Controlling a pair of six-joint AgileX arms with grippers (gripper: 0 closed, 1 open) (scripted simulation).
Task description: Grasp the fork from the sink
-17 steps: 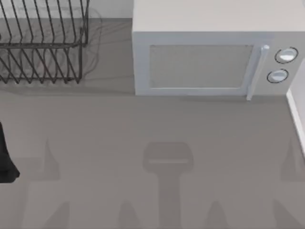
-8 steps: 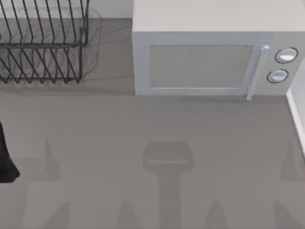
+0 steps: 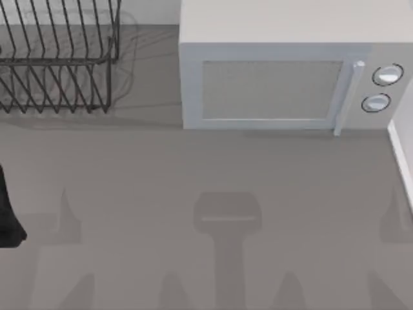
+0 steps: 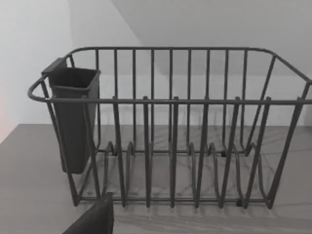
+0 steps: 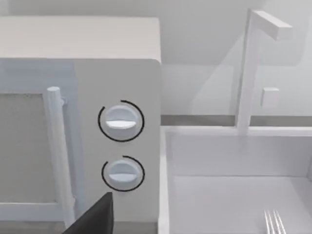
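Jaws of both grippers: cannot tell whether apart or together; each wrist view catches just a dark finger edge, left gripper (image 4: 92, 219) and right gripper (image 5: 95, 217).

Landmark: white microwave (image 3: 284, 77), at the back of a plain grey countertop (image 3: 213, 174), door closed, vertical handle (image 5: 56, 151) and two round dials (image 5: 121, 122) on its control side. Pale wall behind it.

White sink (image 5: 234, 195) sits just beside the microwave's dial side, with a square white faucet (image 5: 253, 68) rising at its back rim. Fork (image 5: 274, 222) lies in the sink basin, tines visible, apart from the microwave wall.

Dark wire dish rack (image 4: 170, 131) stands on the microwave's other side, near the back wall, a dark cup-like holder (image 4: 73, 117) hung at one end. Left arm (image 3: 8, 213) sits far from the microwave at the counter's left edge.
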